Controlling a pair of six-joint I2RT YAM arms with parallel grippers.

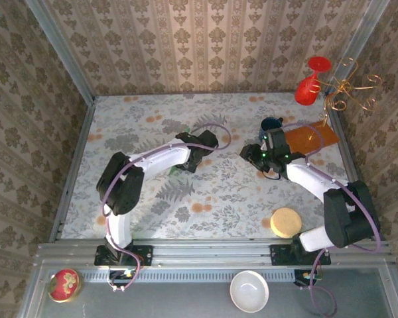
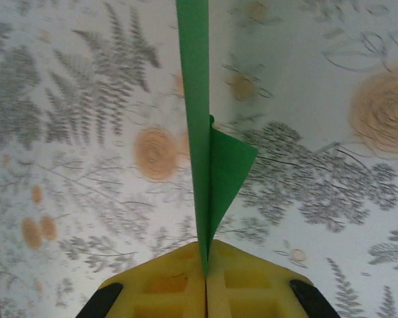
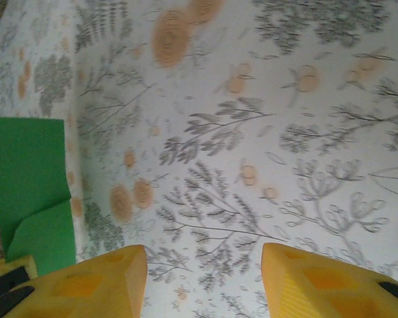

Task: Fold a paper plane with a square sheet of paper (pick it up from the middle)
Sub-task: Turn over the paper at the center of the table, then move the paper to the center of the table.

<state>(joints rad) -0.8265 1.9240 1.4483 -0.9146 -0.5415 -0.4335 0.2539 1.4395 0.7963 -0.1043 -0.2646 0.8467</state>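
Left tool (image 2: 205,265) pinches the folded green paper (image 2: 198,132); right tool (image 3: 204,271) hangs apart, empty.

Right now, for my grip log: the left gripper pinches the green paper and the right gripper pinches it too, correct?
Only the left gripper pinches the green paper. The right gripper is open and holds nothing, as the right wrist view shows.

At the middle of the table (image 1: 219,195), the sheet of paper (image 2: 199,132) sits in the left gripper (image 2: 205,265); the right gripper (image 3: 204,278) lies to its right, with the mug (image 1: 270,124) and board (image 1: 312,138) behind
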